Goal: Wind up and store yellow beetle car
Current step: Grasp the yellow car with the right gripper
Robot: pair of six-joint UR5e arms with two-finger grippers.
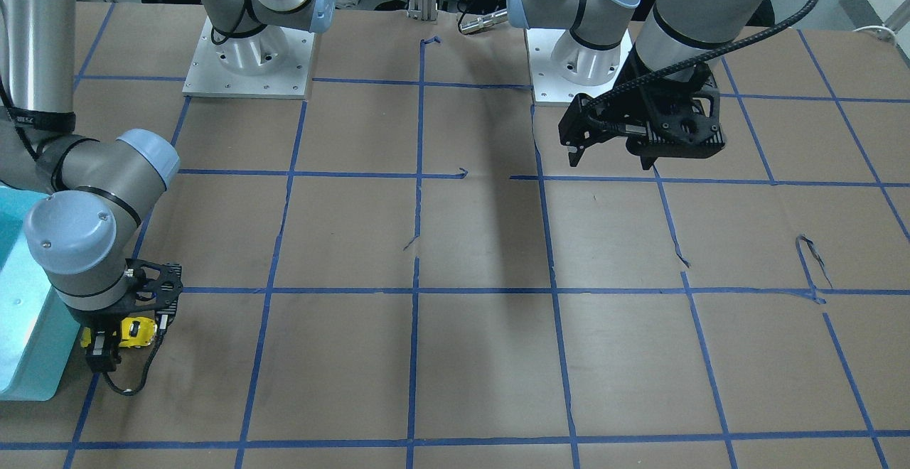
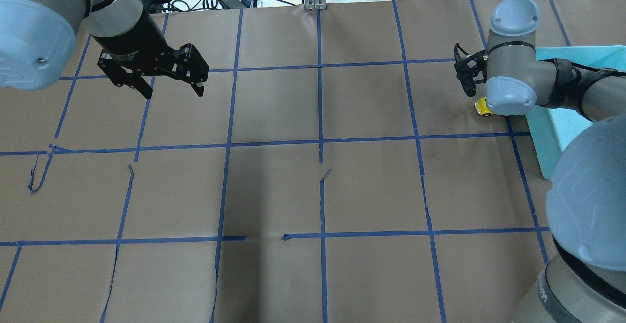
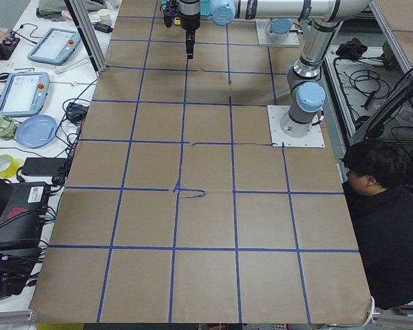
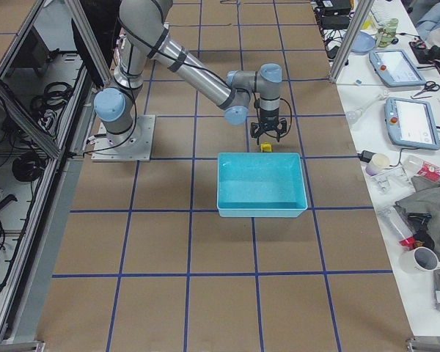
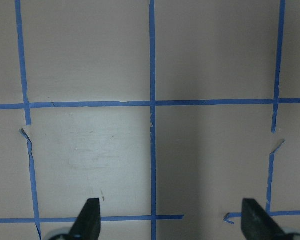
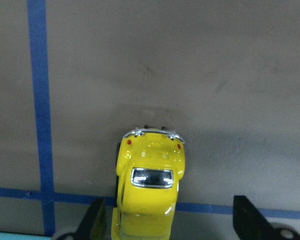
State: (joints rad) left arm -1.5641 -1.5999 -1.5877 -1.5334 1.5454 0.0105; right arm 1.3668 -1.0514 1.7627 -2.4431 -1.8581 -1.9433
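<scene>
The yellow beetle car (image 6: 150, 187) stands on the brown paper right beside the teal bin (image 2: 539, 137). It also shows in the front-facing view (image 1: 137, 331), the overhead view (image 2: 482, 107) and the exterior right view (image 4: 265, 147). My right gripper (image 6: 171, 224) hangs just over it, open, with the fingers on either side of the car and not touching it; the car is nearer the left finger (image 6: 92, 222). In the front-facing view the right gripper (image 1: 106, 344) is low at the bin's wall. My left gripper (image 2: 173, 92) is open and empty, held above the table far from the car.
The teal bin (image 4: 262, 211) lies at the table end on my right, its inside showing nothing. Torn blue tape grid lines cross the paper. A tablet, plates and cables lie on the side bench beyond the table's far edge.
</scene>
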